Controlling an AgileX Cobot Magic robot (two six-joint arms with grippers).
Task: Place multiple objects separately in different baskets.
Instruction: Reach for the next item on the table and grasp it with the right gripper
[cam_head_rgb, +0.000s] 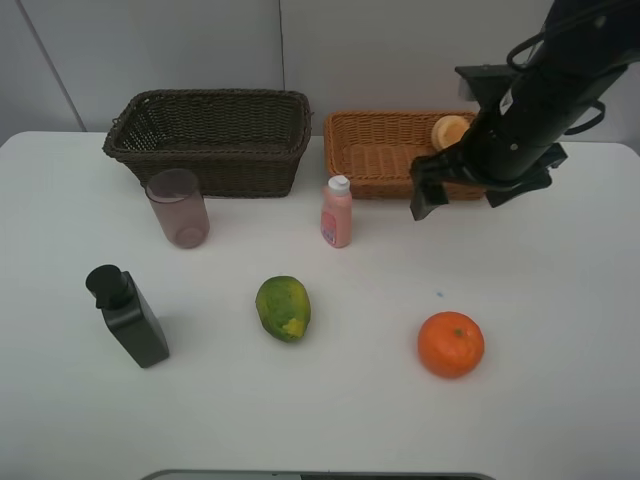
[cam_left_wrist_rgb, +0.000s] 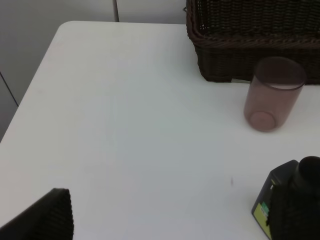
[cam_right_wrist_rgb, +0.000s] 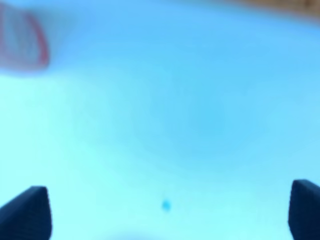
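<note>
The right gripper (cam_head_rgb: 458, 192) hangs spread and empty over the front rim of the orange-tan basket (cam_head_rgb: 375, 160); the peach-like fruit (cam_head_rgb: 450, 130) lies inside, just behind it; the right wrist view is blurred, apparently matching; only the left wrist view shows the left gripper (cam_left_wrist_rgb: 170, 220), spread, near the black pump bottle (cam_left_wrist_rgb: 280, 182).

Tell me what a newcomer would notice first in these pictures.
Probably the black right gripper, hanging open and empty over the table in front of the orange-tan basket, which holds a peach-like fruit at its right end. Next, the bright orange sits alone near the table's front right, with a green-yellow fruit to its left.
</note>
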